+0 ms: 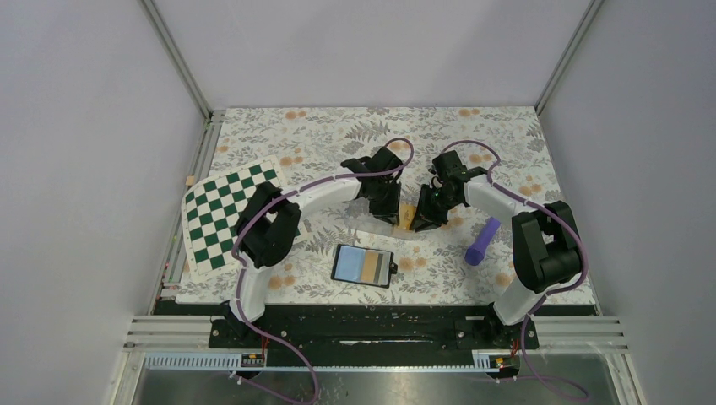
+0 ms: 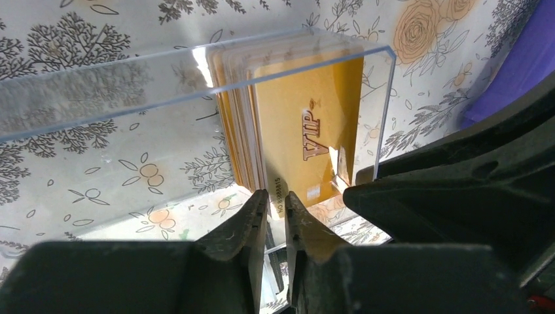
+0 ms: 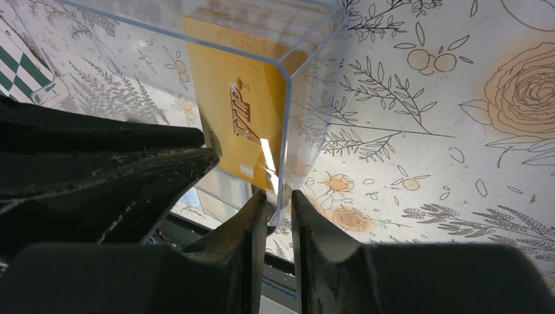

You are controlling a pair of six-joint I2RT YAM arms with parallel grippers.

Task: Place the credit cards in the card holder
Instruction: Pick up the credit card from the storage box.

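A stack of orange-yellow credit cards [image 2: 307, 131] marked VIP stands on edge at one end of a clear plastic box [image 2: 131, 85]. My left gripper [image 2: 276, 199] hangs over the stack with a narrow gap between its jaws. The front card's near edge sits at that gap, and nothing looks pinched. My right gripper [image 3: 278, 199] is shut on the box's clear end wall [image 3: 286, 131], right beside the cards [image 3: 235, 124]. In the top view both grippers [image 1: 390, 215] [image 1: 422, 221] meet over the cards [image 1: 408, 217]. The black card holder [image 1: 363, 264] lies open nearer the arms' bases, its pale pockets up.
A purple cylinder [image 1: 481, 242] lies to the right of the box, close to the right arm. A green-and-white checkered board [image 1: 224, 215] lies at the table's left edge. The flowered table cover [image 1: 338, 135] stretches to the back wall.
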